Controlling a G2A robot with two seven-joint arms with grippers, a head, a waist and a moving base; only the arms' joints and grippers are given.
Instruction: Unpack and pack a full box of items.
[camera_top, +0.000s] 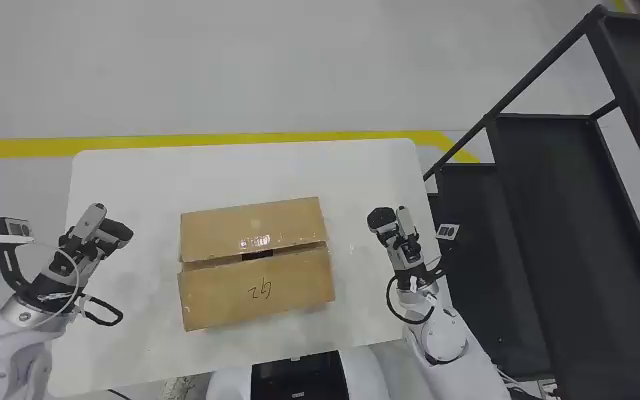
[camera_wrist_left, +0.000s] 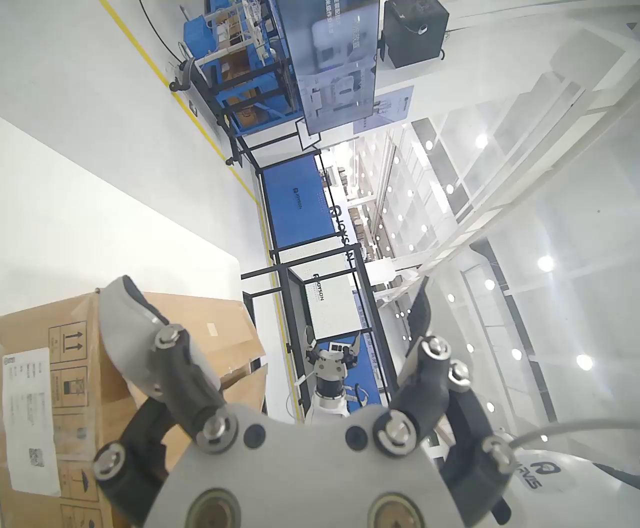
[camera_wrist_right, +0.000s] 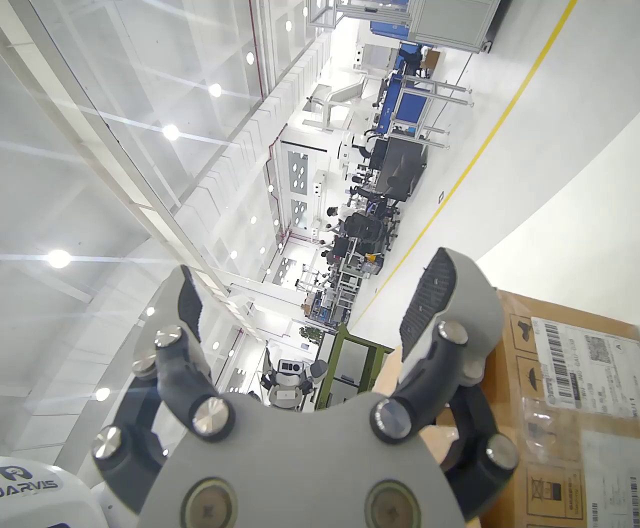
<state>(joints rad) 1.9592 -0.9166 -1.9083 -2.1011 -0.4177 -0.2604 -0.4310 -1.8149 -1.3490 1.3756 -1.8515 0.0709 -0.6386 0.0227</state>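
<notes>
Matt cardboard box (camera_top: 255, 262) w/ paper labels (camera_wrist_right: 575, 365) on smooth table (camera_top: 120, 180); right hand (camera_wrist_right: 314, 264) pads (camera_wrist_right: 425, 295) ribbed.

Box (camera_top: 256, 275) front flap: handwritten "62"
White sticker (camera_wrist_left: 27, 420) on box side: print too small
Handling symbols (camera_wrist_left: 68, 341): two up arrows
Barcode label (camera_wrist_right: 582, 367): unreadable

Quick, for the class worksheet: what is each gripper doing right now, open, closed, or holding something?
Left gripper: open, holding nothing.
Right gripper: open, holding nothing.
</notes>
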